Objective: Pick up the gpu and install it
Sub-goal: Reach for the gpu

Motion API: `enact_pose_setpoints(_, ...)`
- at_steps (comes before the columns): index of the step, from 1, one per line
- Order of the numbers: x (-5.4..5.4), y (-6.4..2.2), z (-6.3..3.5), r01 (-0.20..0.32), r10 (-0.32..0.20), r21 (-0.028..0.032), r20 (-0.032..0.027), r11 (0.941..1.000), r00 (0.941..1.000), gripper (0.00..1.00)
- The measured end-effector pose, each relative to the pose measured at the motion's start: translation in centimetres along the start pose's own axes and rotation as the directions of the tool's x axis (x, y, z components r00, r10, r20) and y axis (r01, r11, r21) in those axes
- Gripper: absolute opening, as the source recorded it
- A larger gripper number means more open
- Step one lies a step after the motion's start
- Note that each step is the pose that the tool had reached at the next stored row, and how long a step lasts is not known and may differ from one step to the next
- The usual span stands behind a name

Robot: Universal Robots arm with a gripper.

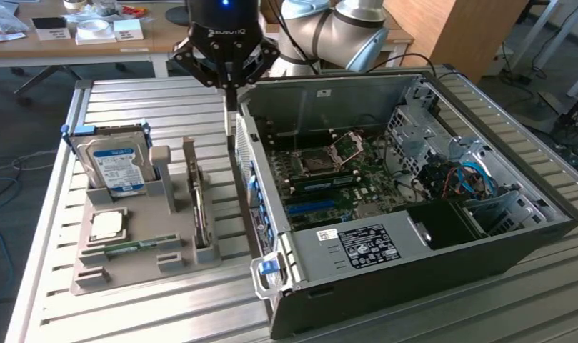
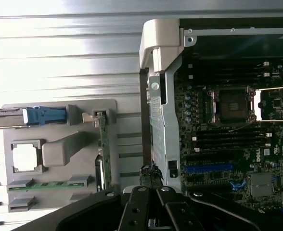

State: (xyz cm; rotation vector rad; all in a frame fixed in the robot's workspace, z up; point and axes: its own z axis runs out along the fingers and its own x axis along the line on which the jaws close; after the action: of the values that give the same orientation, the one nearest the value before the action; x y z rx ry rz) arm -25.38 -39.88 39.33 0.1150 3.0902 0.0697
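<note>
One gpu, on edge in grey holder, long axis parallel to computer case wall; lies toward the exterior view's left of the claw, whose fingers are together, empty.

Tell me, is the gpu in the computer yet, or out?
Out. The gpu stands on edge in the grey holder beside the case; the blue slots on the motherboard hold no card.
</note>
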Motion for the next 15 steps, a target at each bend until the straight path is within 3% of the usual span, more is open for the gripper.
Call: enact_pose_setpoints(15, 2.4, -0.18, -0.12, 0.000, 0.000, -0.0005, 0.0054, 1.0000, 1.0000, 0.11)
